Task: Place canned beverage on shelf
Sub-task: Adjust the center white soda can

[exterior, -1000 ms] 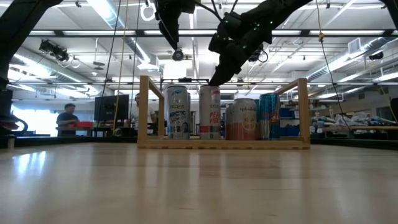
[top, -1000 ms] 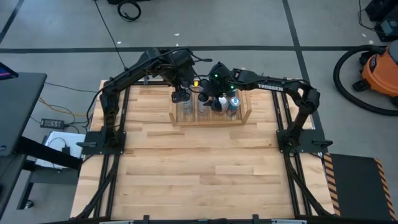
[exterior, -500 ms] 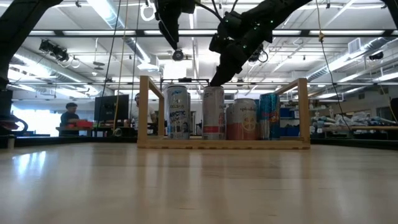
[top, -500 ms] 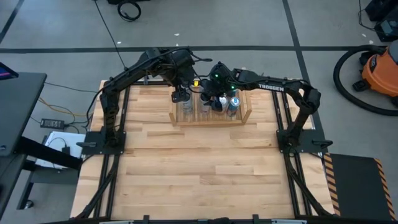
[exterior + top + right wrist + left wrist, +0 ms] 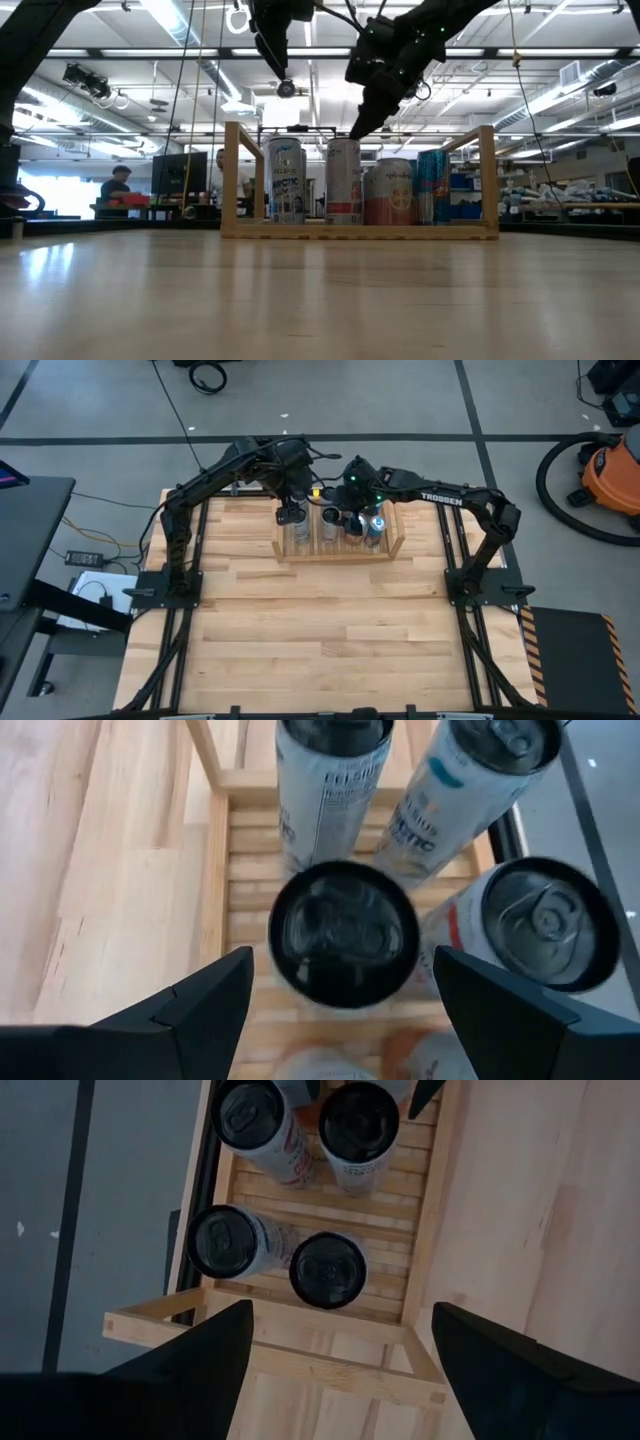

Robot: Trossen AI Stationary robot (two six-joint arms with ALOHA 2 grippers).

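The light wooden shelf (image 5: 340, 550) stands at the table's far middle, with several canned beverages upright on its slatted base (image 5: 360, 230). My right gripper (image 5: 340, 1010) hovers open just above a tall silver-and-red can (image 5: 343, 180), whose black top (image 5: 343, 935) shows ahead of the fingers and clear of them. In the low view its fingertips (image 5: 357, 130) hang just over that can's top. My left gripper (image 5: 340, 1350) waits open, higher up, over the shelf's left end (image 5: 291, 512), with can tops (image 5: 327, 1268) far below it.
The shelf's two upright side boards (image 5: 236, 175) (image 5: 488, 178) stand taller than most cans. Bare wooden tabletop (image 5: 320, 630) stretches from the shelf to the near edge. In the room behind, a person (image 5: 117, 190) shows at the far left, and an orange vacuum (image 5: 610, 475) sits on the floor.
My right gripper has drawn back a little toward the table's right edge above the cans, still open. The left arm has kept still.
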